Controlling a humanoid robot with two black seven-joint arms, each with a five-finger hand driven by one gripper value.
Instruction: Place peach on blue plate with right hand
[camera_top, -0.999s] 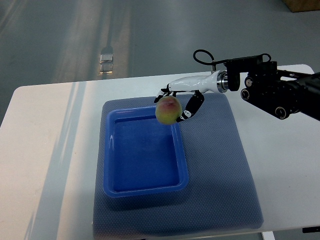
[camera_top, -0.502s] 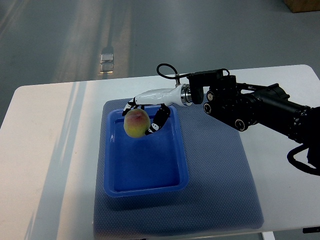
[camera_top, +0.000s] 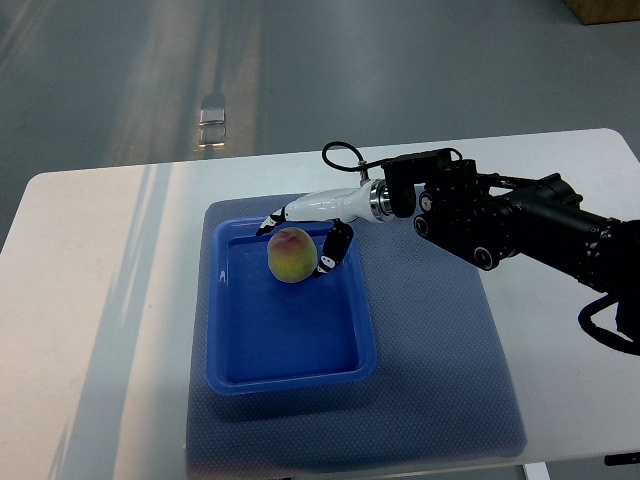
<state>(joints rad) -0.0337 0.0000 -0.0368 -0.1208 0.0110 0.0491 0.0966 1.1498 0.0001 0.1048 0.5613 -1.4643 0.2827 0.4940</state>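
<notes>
The yellow-green peach (camera_top: 290, 256) with a pink blush is low inside the blue plate (camera_top: 290, 345), a rectangular tray, near its far edge. My right hand (camera_top: 297, 245) reaches in from the right and is opening around the peach. Its fingers (camera_top: 277, 217) lie over the far side of the fruit and the thumb (camera_top: 330, 255) is just off its right side. I cannot tell whether the peach touches the plate floor. The left arm does not show.
The plate sits on a grey-blue mat (camera_top: 430, 350) on a white table (camera_top: 90, 300). My black right forearm (camera_top: 510, 225) stretches over the mat's far right corner. Grey floor lies beyond the table's far edge.
The right hand carried the peach left from the plate's far right corner over the plate, then drew slightly right and lowered it into the plate.
</notes>
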